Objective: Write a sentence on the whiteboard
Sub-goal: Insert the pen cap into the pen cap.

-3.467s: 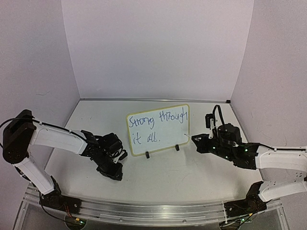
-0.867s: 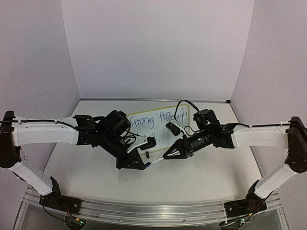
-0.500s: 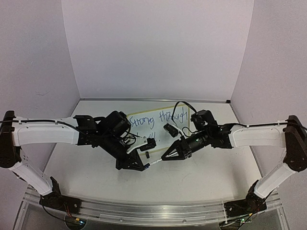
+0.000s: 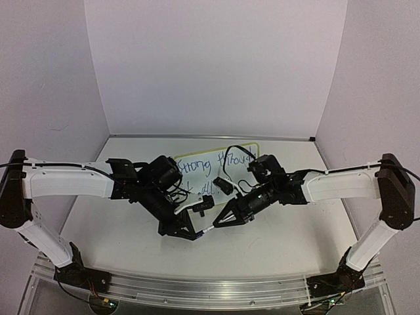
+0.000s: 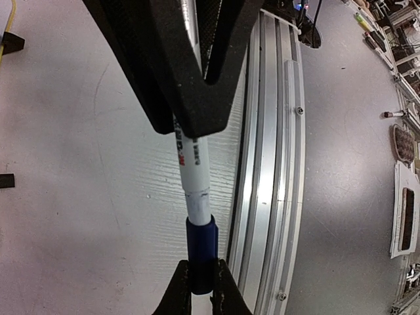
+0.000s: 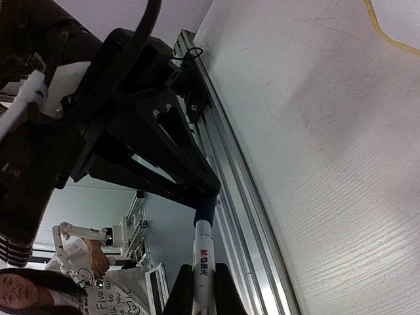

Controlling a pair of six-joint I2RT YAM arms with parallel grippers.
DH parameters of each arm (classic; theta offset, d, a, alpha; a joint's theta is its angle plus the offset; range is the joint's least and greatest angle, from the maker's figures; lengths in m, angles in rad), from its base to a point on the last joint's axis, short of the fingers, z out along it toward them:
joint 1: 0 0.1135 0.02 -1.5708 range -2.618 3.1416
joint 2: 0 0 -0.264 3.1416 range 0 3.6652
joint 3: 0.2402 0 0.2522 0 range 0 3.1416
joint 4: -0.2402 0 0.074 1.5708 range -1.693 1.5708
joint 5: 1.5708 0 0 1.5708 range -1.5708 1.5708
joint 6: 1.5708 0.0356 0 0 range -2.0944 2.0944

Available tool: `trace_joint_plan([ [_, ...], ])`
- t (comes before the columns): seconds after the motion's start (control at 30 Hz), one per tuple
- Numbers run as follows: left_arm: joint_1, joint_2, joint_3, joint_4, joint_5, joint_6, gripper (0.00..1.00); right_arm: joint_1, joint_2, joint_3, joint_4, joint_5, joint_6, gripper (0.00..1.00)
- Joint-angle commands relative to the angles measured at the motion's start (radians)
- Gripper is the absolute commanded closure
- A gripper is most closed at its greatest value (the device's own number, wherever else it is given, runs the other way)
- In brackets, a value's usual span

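The whiteboard (image 4: 226, 159) stands at mid-table with a yellow frame and blue handwriting. Both arms hide its lower part. In front of it a white marker (image 4: 207, 228) with a blue cap is held between the two grippers, just above the table. My left gripper (image 4: 197, 232) is shut on the blue cap (image 5: 200, 252); its own fingers show in the left wrist view (image 5: 200, 275). My right gripper (image 4: 216, 224) is shut on the white barrel (image 6: 202, 252), its fingers (image 6: 181, 292) on either side. The cap sits over the barrel's end.
An aluminium rail (image 4: 197, 289) runs along the table's near edge and shows in the left wrist view (image 5: 269, 164). White walls close the back and sides. The board's black clip feet (image 5: 10, 42) and a bit of its yellow frame (image 6: 387, 29) show in the wrist views.
3.5 s ago the arms were apart beside the board. Since half a second ago both grippers have drifted slightly toward the front and closer together along the marker.
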Motion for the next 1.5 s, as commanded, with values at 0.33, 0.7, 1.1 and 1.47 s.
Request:
trace_joint_plan([
  [0.33,-0.006,0.014,0.083,0.102,0.089,-0.049,1.00,0.043,0.030,0.049,0.004,-0.021,-0.054,1.00],
  [0.7,-0.006,0.025,0.105,0.184,0.107,-0.086,1.00,0.057,0.025,0.041,0.010,-0.039,-0.059,1.00],
  [1.1,-0.006,0.009,0.109,0.287,0.118,-0.129,1.00,0.066,0.013,0.038,0.031,-0.071,-0.059,1.00],
  [1.47,-0.006,0.004,0.115,0.347,0.123,-0.140,1.00,0.076,0.009,0.032,0.062,-0.095,-0.049,1.00],
])
